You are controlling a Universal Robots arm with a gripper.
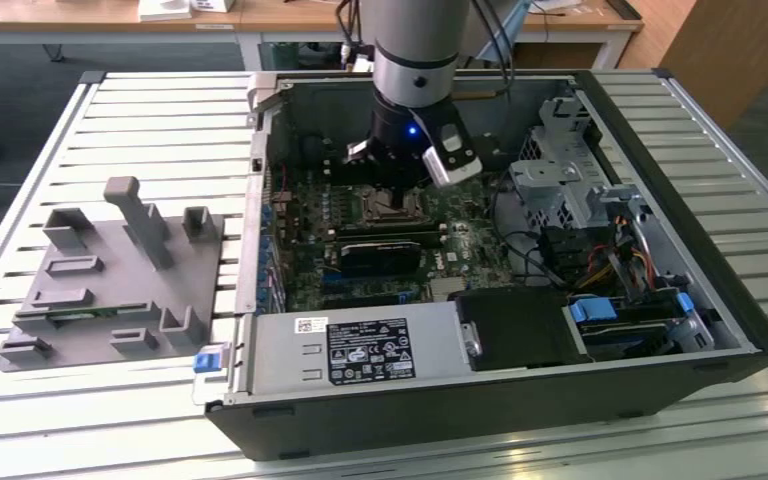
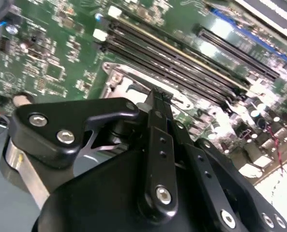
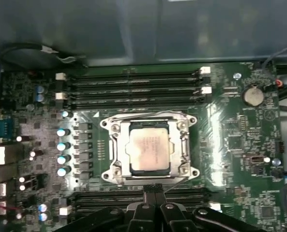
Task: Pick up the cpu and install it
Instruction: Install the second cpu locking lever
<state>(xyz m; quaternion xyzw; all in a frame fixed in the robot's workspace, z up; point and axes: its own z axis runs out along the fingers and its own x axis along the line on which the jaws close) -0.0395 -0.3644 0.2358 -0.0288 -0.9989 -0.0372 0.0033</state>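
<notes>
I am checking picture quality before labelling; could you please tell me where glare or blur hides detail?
First wrist view: soft focus; glare streaks the green motherboard beside the shiny silver-grey square cpu in its metal-framed socket. Second wrist view: the black gripper looms large, board corner washed out. Exterior view: even light, shadowed black computer case interior.

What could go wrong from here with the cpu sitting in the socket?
The cpu lies inside the socket frame with the gripper close at its edge: a sideways nudge could shift the chip or scrape the frame. I cannot tell if it is fully seated; pressing down on a misaligned chip might damage the contacts. The memory slots and capacitors crowd the socket, so a wide arm motion could catch them.
</notes>
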